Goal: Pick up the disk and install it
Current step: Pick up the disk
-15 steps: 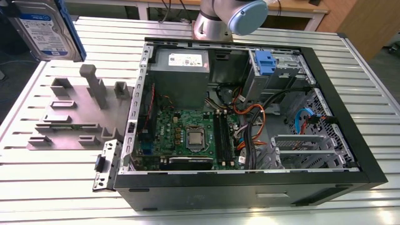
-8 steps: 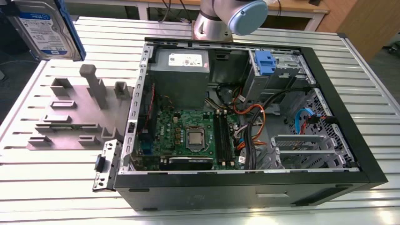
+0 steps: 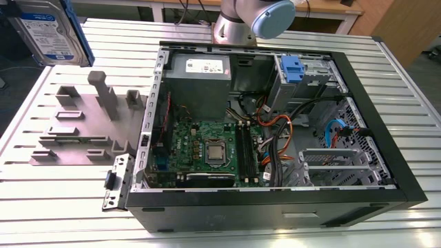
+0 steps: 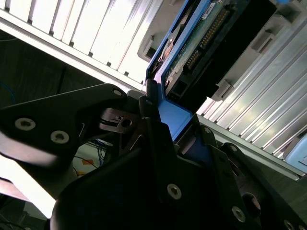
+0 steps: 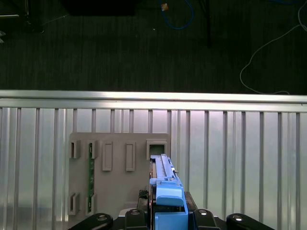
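At the exterior view's far left, the disk [image 3: 28,10] is held up in the air by the gripper, well apart from the computer case [image 3: 386,144]. It is silver and has a white and blue label [image 3: 45,36] with a barcode. I cannot read the words on it.

In the second wrist view, the black gripper [image 4: 175,122] is closed tight on the blue plastic frame [image 4: 178,114] at the end of the disk.

Next to the right, a grey holder block [image 3: 79,126] with slots lies on the silver ribbed table [image 3: 62,201]. In the first wrist view, a thin green stick [image 5: 90,175] sits in one slot.

Right of the block, the case lies open. A grey power box [image 3: 196,88] is at its far side. The box has a white label [image 3: 205,65] with tiny print I cannot read. Nearer is the green board [image 3: 200,139].

Further right are orange wires [image 3: 276,124]. Beyond them, at the far right of the case, is a grey drive bay [image 3: 306,82] with a blue latch [image 3: 292,70]. The arm [image 3: 251,18] stands on the table behind the case.
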Robot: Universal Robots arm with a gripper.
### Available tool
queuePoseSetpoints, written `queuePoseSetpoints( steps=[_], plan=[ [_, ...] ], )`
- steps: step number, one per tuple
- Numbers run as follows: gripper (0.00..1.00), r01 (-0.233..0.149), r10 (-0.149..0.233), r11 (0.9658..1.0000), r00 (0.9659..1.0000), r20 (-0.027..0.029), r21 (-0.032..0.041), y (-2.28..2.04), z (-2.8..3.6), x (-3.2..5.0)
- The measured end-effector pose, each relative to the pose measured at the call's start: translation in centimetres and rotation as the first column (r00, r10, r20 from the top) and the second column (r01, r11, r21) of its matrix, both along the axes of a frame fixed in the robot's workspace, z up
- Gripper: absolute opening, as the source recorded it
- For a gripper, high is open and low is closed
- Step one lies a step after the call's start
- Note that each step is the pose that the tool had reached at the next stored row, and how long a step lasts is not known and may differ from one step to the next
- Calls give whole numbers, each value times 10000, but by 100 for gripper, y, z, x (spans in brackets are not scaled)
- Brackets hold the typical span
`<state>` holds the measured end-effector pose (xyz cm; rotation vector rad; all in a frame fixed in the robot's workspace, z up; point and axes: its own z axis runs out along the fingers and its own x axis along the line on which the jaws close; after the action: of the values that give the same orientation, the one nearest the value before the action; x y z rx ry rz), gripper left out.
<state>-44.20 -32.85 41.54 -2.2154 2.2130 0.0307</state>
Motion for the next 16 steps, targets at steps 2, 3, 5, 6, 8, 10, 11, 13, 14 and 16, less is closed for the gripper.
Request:
queuePoseSetpoints(
  steps=[2,3,5,6,8,10,11,13,14,16],
  plan=[
    [37,0,0,10000,10000,-1,-1,0,5,0],
    [37,0,0,10000,10000,-1,0,0,7,0],
    [37,0,0,10000,10000,-1,0,0,11,0],
    [37,0,0,10000,10000,0,0,0,13,0],
    [37,0,0,10000,10000,0,0,0,17,0],
    [37,0,0,10000,10000,0,0,0,21,0],
    [37,0,0,10000,10000,0,0,0,23,0],
    [37,0,0,10000,10000,0,0,0,26,0],
    [37,0,0,10000,10000,0,0,0,28,0],
    [37,0,0,10000,10000,0,0,0,32,0]
  ],
)
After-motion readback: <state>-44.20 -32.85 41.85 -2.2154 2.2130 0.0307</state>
